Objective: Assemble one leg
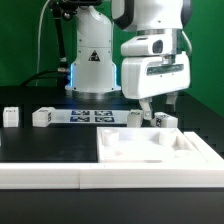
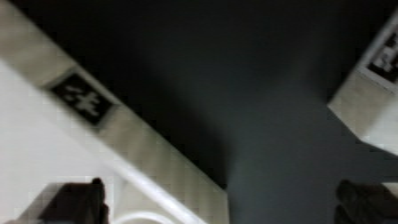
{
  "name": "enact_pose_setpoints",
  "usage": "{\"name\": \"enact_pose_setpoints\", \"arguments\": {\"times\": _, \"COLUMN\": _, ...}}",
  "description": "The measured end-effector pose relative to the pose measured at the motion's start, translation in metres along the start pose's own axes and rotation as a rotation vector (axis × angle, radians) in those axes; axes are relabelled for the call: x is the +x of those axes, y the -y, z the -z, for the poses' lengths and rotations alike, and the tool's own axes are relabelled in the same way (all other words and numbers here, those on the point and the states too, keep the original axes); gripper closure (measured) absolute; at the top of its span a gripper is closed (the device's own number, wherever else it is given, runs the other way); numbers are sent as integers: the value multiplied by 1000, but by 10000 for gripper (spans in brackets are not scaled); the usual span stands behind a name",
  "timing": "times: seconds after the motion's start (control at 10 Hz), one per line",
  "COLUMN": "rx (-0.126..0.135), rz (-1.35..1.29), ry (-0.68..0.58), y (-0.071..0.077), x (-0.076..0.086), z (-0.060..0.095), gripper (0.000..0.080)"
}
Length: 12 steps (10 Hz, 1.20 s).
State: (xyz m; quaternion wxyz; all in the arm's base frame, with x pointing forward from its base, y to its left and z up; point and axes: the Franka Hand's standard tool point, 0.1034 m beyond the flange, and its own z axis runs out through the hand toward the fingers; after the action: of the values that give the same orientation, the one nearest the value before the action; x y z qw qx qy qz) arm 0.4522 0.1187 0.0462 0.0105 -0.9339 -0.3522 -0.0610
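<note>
Two small white legs (image 1: pixel 10 116) (image 1: pixel 42 117) stand on the black table at the exterior view's left. Another small white leg (image 1: pixel 165 120) stands just behind the large flat white square piece (image 1: pixel 155 146). My gripper (image 1: pixel 148 116) hangs low over that piece's back edge, beside this leg. In the wrist view my gripper (image 2: pixel 222 205) is open, with dark fingertips (image 2: pixel 71 202) far apart and nothing held. The white piece's tagged edge (image 2: pixel 80 95) runs under one finger. A white tagged part (image 2: pixel 377 62) shows at the frame's edge.
The marker board (image 1: pixel 85 115) lies on the table between the left legs and my gripper. The robot's base (image 1: pixel 90 65) stands behind it. A white ledge (image 1: pixel 40 178) runs along the front of the table.
</note>
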Motion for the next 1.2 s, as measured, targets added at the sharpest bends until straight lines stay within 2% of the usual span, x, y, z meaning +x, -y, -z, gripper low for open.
{"name": "enact_pose_setpoints", "arguments": {"times": 0.3, "rx": 16, "rz": -238, "ry": -4, "y": 17, "x": 9, "z": 0, "gripper": 150}}
{"name": "enact_pose_setpoints", "arguments": {"times": 0.5, "rx": 23, "rz": -374, "ry": -5, "y": 16, "x": 9, "z": -1, "gripper": 150}}
{"name": "enact_pose_setpoints", "arguments": {"times": 0.7, "rx": 26, "rz": -385, "ry": 3, "y": 17, "x": 8, "z": -1, "gripper": 150}}
{"name": "enact_pose_setpoints", "arguments": {"times": 0.9, "rx": 41, "rz": -384, "ry": 45, "y": 21, "x": 9, "z": -2, "gripper": 150}}
{"name": "enact_pose_setpoints", "arguments": {"times": 1.0, "rx": 64, "rz": -375, "ry": 118, "y": 31, "x": 5, "z": -4, "gripper": 150}}
{"name": "enact_pose_setpoints", "arguments": {"times": 1.2, "rx": 107, "rz": -363, "ry": 262, "y": 39, "x": 7, "z": -2, "gripper": 150}}
